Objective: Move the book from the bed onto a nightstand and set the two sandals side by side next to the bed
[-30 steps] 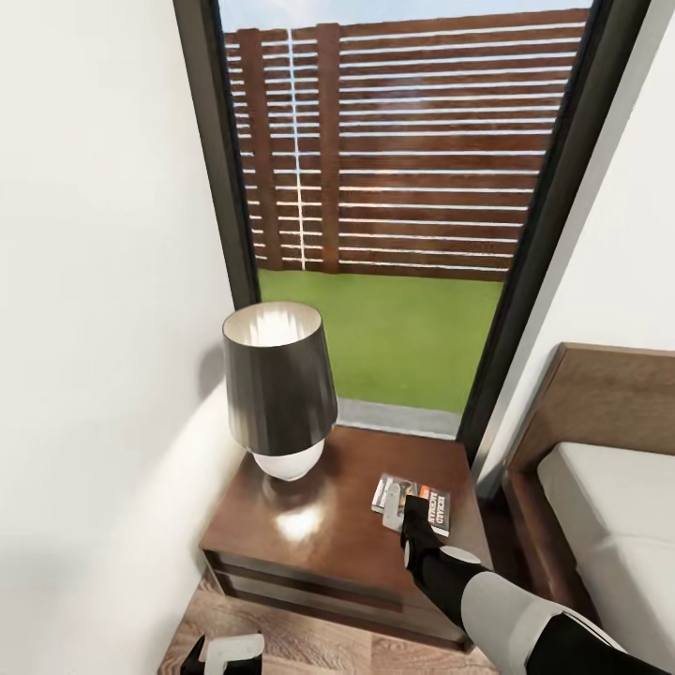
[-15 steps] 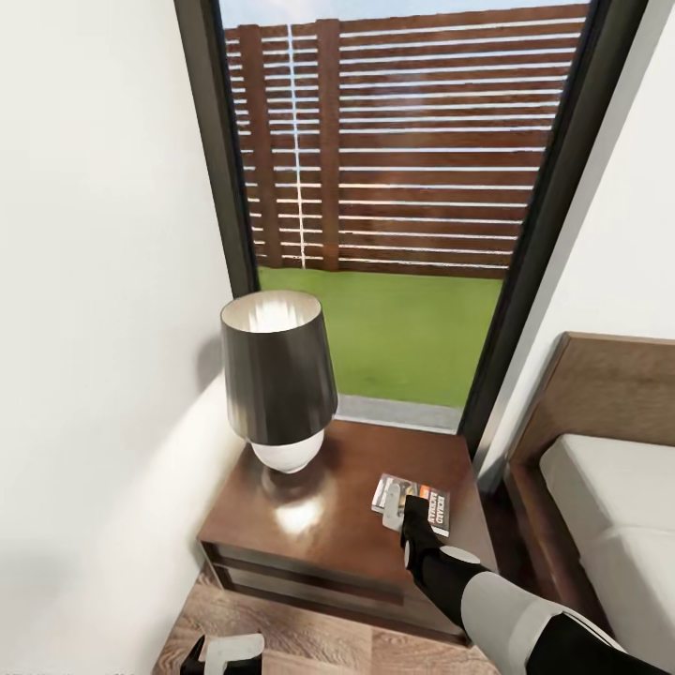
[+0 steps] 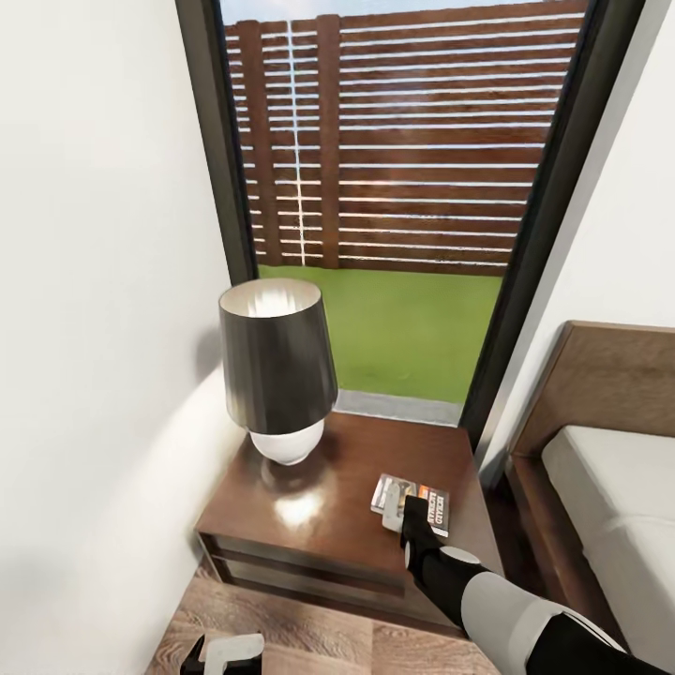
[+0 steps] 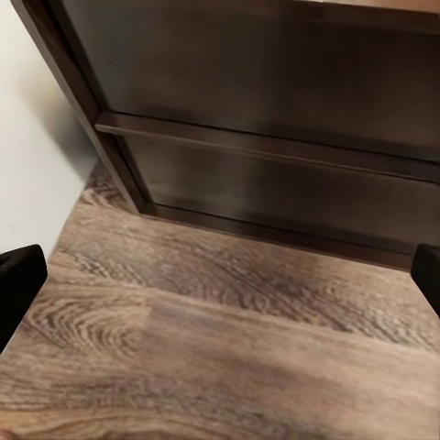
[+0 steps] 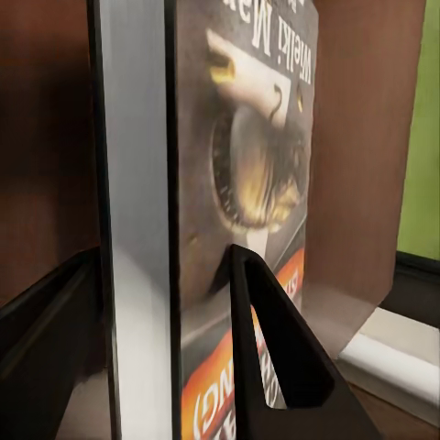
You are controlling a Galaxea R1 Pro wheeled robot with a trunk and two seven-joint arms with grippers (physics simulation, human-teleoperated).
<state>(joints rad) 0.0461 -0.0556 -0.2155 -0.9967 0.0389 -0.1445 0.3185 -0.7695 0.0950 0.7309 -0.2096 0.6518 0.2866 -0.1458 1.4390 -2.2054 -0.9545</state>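
Observation:
The book (image 3: 412, 498), dark with an orange band, is held just above the dark-brown nightstand (image 3: 319, 539), close to its right front corner. My right gripper (image 3: 405, 517) reaches over the front edge and is shut on the book's near end. In the right wrist view the book (image 5: 247, 156) stands between the two black fingers (image 5: 275, 357), one pressed on its cover. My left gripper (image 3: 220, 650) hangs low in front of the nightstand, open and empty, facing the drawer fronts (image 4: 275, 92). The bed (image 3: 609, 506) stands to the right.
A lamp (image 3: 277, 375) with a dark shade stands on the nightstand's back left. A white wall runs close along the left. Behind is a tall dark-framed window (image 3: 394, 187) onto fence and lawn. The wood-plank floor (image 4: 229, 348) lies under the left gripper.
The head camera has shifted slightly, so the whole scene sits a little higher in the picture. The right gripper stays on the book, which has moved with it over the nightstand.

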